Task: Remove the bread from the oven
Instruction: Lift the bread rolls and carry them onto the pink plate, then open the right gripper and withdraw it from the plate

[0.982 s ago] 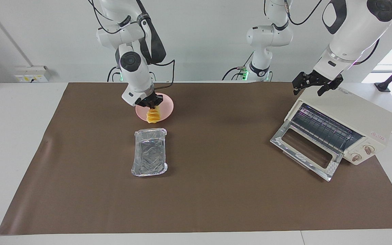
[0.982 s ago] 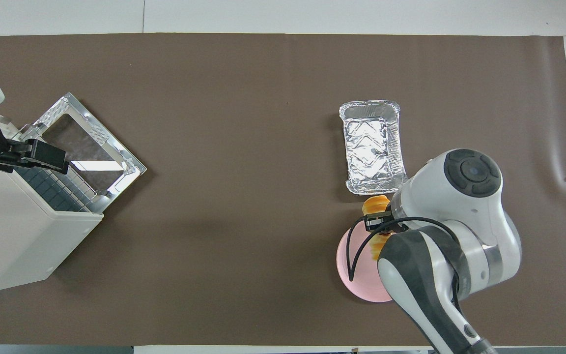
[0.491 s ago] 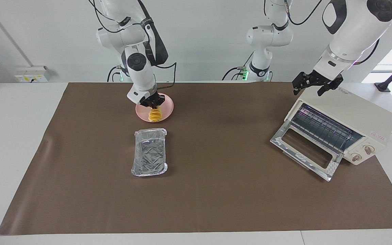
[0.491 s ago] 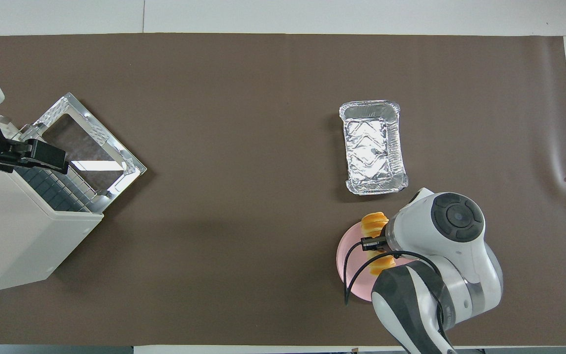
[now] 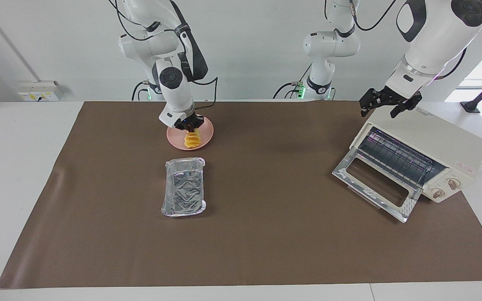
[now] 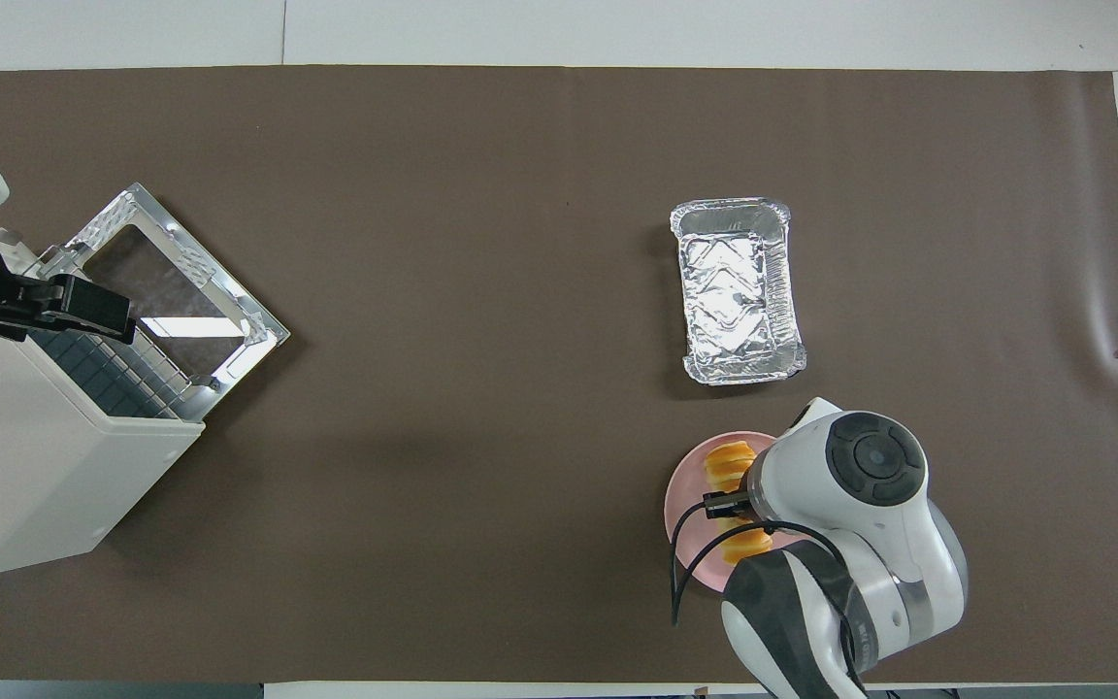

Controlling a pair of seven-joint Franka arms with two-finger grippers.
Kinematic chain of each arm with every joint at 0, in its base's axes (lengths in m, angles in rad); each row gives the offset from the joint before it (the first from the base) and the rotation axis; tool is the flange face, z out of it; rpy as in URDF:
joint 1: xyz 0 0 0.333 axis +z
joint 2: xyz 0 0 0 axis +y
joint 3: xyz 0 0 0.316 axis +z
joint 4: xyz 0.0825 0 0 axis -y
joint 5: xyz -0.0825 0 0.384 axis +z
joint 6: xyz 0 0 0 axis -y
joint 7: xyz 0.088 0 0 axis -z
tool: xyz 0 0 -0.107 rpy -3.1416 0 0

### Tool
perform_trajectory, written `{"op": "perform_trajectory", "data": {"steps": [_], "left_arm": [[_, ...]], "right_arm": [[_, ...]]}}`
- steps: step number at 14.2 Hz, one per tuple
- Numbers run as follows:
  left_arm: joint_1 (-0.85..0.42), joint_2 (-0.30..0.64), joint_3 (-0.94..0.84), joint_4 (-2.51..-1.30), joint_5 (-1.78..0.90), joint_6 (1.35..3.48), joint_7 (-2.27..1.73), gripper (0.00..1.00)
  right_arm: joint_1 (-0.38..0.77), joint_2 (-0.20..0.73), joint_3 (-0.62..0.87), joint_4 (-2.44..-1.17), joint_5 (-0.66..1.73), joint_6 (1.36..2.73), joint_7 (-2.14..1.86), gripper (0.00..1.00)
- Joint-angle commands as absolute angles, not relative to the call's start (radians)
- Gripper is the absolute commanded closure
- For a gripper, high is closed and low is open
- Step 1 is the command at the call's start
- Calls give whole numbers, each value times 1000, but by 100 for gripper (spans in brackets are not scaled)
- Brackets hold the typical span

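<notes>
Brown mat covers a white table before pale wall.

A robotics lab here: 2 white arms mounted at a white table, brown mat spread across it, bare walls, trailing cables.

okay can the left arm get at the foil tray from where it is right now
Probably not readily. The left gripper hangs over the oven at its own end of the table, while the foil tray lies toward the right arm's end, past a long stretch of bare mat. Nothing blocks it; distance does.
</notes>
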State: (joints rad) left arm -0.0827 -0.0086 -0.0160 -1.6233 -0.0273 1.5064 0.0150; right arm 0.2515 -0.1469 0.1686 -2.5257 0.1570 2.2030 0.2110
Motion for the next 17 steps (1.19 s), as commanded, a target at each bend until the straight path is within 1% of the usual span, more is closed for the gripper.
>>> {"op": "perform_trajectory", "data": {"steps": [1,4,6,8,11,12,14,15,17], "left_arm": [[-78,-2,-18,-1611,-15,1508,12,0],[-78,-2,-18,-1611,-15,1508,12,0],[-78,-2,-18,-1611,-15,1508,12,0],[-78,-2,-18,-1611,-15,1508,12,0],[-78,-3,-18,-1611,-15,1508,12,0],[-78,-2,-18,-1611,-15,1508,12,0],[-78,-2,-18,-1611,-15,1508,12,0],[-78,-3,-18,-1611,-15,1508,12,0],[-78,-2,-18,-1611,-15,1508,12,0]], "right_arm": [[253,-175,172,-2547,175,2221,238,0],[242,-169,170,-2447,176,2197,236,0],[224,-172,164,-2305,175,2072,232,0],[163,-169,164,-2157,167,1955,226,0],[82,-173,163,-1999,127,1858,184,0],[52,-169,163,-1943,115,1805,135,0],[0,-161,163,-1852,71,1702,66,0],[-27,-161,163,-1827,66,1674,52,0],[-83,-121,163,-1742,64,1617,20,0]]}}
